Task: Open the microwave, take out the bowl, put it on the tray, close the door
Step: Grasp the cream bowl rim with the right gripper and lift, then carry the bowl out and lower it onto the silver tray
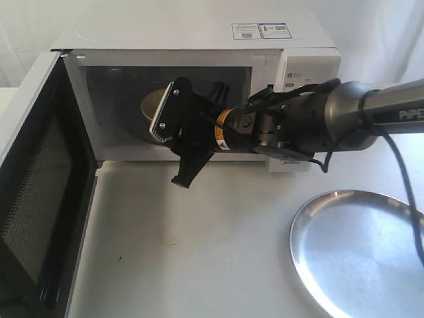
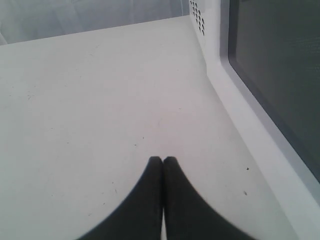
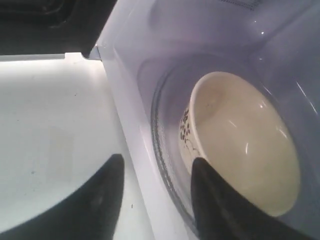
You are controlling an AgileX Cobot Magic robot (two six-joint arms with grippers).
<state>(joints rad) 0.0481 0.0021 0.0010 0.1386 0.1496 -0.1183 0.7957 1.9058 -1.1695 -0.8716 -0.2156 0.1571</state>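
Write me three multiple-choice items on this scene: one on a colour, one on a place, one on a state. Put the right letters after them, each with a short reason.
1. What colour is the tray?
A. silver
B. red
C. black

2. Where is the bowl?
A. on the tray
B. inside the microwave
C. on top of the microwave

3. How does the door stand?
A. shut
B. swung wide open
C. taken off

Key:
1 A, the metal shines silver.
2 B, it sits in the cavity on the glass turntable.
3 B, its black mesh inner face shows at the left of the exterior view.
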